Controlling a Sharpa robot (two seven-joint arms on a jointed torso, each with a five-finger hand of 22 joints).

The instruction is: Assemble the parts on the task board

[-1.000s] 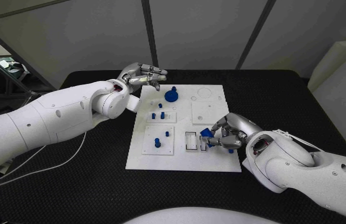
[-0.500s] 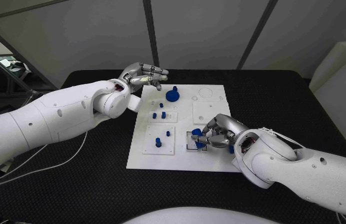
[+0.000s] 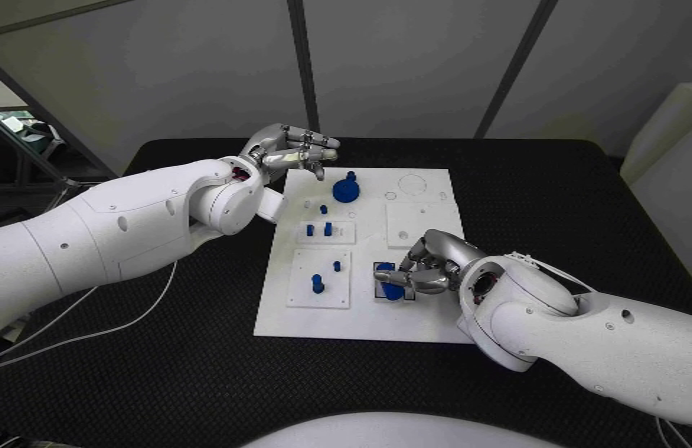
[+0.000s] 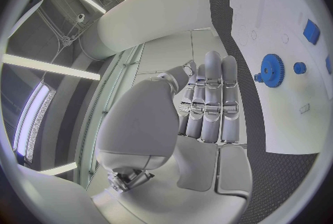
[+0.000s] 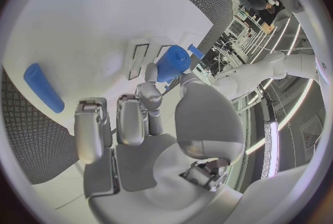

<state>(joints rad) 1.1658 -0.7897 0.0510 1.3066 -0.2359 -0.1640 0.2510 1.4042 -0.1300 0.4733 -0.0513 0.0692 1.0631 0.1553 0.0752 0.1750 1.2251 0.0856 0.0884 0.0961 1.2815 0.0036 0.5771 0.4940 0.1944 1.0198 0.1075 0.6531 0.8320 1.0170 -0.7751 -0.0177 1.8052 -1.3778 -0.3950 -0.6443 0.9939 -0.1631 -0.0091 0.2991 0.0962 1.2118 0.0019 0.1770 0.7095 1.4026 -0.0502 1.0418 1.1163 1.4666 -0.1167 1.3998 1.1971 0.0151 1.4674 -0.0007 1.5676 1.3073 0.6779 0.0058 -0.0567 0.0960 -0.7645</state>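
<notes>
From the head view, the right hand (image 3: 433, 268) pinches a blue part (image 3: 392, 286) over a slot near the task board (image 3: 433, 323) front edge, several blue pegs and a blue gear (image 3: 345, 189) apparently seated. In the left wrist view, the left hand (image 4: 208, 107) hovers beside the board, fingers loosely curled, holding nothing. In the right wrist view, a loose blue cylinder (image 5: 43, 95) awaits placing; assembly looks partway done.

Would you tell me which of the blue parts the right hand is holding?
The blue cylindrical part pinched by the right hand over the rectangular slot near the task board's front; the gear and the small pegs stand untouched.
</notes>
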